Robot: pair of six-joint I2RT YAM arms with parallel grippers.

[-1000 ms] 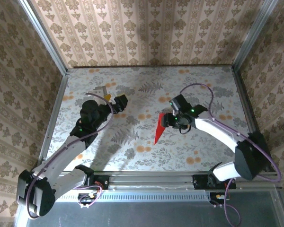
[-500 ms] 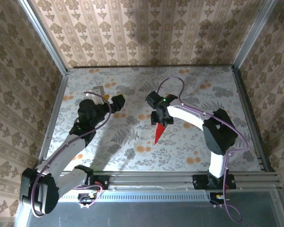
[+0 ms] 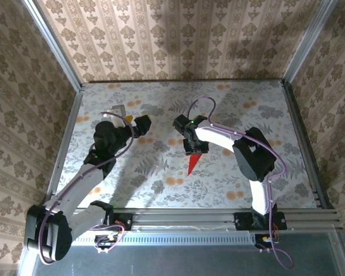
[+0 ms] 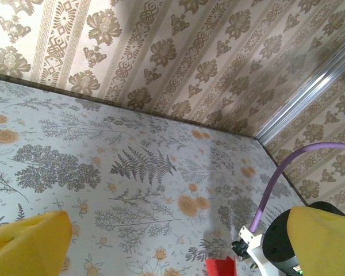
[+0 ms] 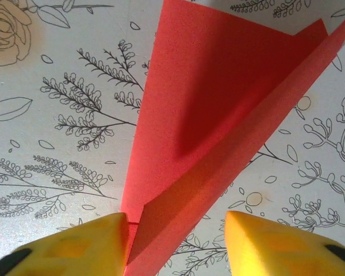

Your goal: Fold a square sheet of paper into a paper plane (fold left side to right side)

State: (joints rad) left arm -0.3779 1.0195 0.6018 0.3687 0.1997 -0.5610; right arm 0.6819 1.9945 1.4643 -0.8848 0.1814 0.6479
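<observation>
The red paper (image 3: pixel 191 163) lies mid-table, folded into a narrow dart whose tip points toward the near edge. My right gripper (image 3: pixel 195 147) hangs over its wide far end. In the right wrist view the paper (image 5: pixel 213 98) lies under and between the yellow fingertips (image 5: pixel 75 250), with one flap raised off the table. The left fingertip is at the paper's edge and the other stands clear, so the right gripper (image 5: pixel 175 217) is open. My left gripper (image 3: pixel 139 121) hovers to the left of the paper, open and holding nothing. From the left wrist, the left gripper (image 4: pixel 178 221) sees a red corner (image 4: pixel 221 267).
The floral table (image 3: pixel 241 172) is walled by patterned panels on three sides, with metal posts (image 3: pixel 53 46) at the back corners. A rail (image 3: pixel 178 218) runs along the near edge. The right arm's purple cable (image 3: pixel 202 102) loops above the paper's far end.
My right arm swung left from the table's right side and now sits over the paper's wide end with its jaws narrower. The left arm barely moved.
</observation>
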